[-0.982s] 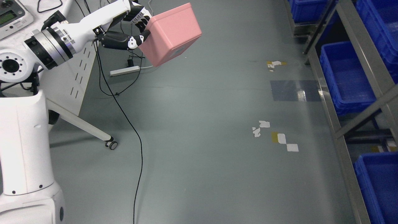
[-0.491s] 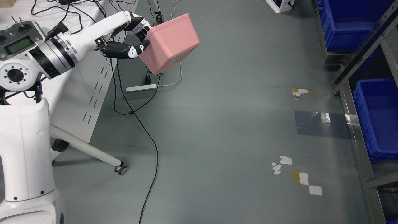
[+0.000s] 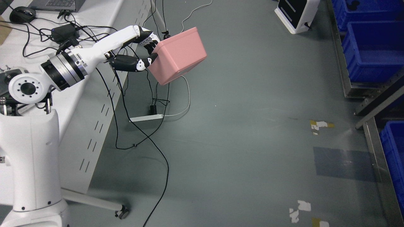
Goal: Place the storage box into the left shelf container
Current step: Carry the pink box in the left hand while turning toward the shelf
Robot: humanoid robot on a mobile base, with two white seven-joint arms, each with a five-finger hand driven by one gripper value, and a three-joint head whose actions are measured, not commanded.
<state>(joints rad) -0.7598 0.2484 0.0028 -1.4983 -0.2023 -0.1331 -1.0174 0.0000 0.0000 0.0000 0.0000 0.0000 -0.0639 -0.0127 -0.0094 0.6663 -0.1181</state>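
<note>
My left hand (image 3: 148, 52) is shut on a pink storage box (image 3: 178, 55) and holds it tilted in the air over the grey floor, next to the white table's edge. The thumb presses the box's near side and the fingers hook over its top rim. Blue shelf containers (image 3: 374, 52) sit in a metal rack (image 3: 367, 104) along the right edge, far from the box. Another blue container (image 3: 393, 151) shows at the lower right. My right arm is out of view.
A white table (image 3: 91, 94) with cables and a laptop stands at the left, on wheeled legs (image 3: 121, 214). A power strip (image 3: 146, 118) and black cables lie on the floor beneath the box. A white device (image 3: 295, 14) stands at the top right. Tape marks dot the floor.
The whole picture has shifted down and to the right, so the camera has moved. My left hand still holds the pink box the same way, at about the same spot in view.
</note>
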